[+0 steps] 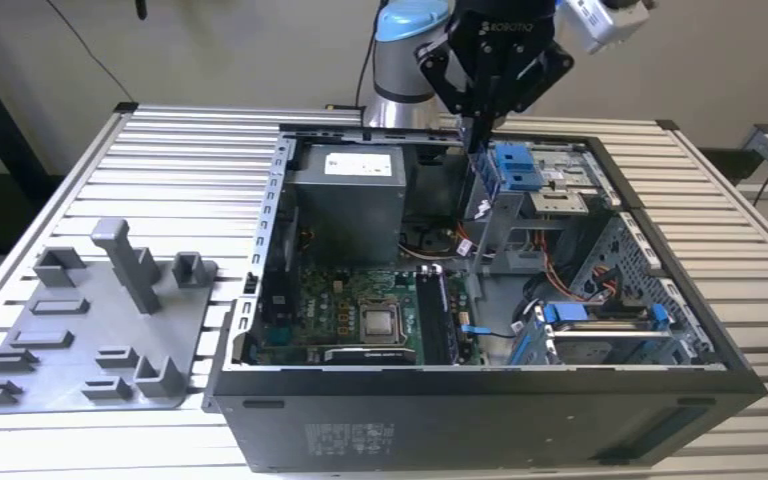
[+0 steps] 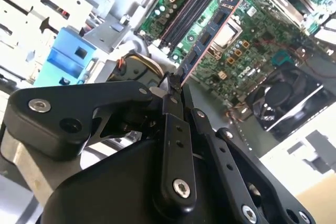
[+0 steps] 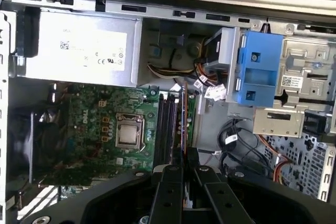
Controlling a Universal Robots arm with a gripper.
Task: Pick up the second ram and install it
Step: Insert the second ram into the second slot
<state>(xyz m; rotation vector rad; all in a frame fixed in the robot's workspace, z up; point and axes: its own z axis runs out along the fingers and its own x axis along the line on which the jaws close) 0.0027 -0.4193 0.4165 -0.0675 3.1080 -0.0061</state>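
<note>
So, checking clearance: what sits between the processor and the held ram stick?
Dark memory slots, beside the ram, in the first wrist view.

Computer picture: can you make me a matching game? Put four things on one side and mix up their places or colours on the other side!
Things:
1. RAM stick
2. processor chip
3. drive bracket
4. holder tray

Places or colours:
A. silver square on the green motherboard
B. grey, on the table outside the computer case
C. pinched in the pincer
D. bright blue, inside the case

Right pairs: 1-C, 2-A, 3-D, 4-B
</note>
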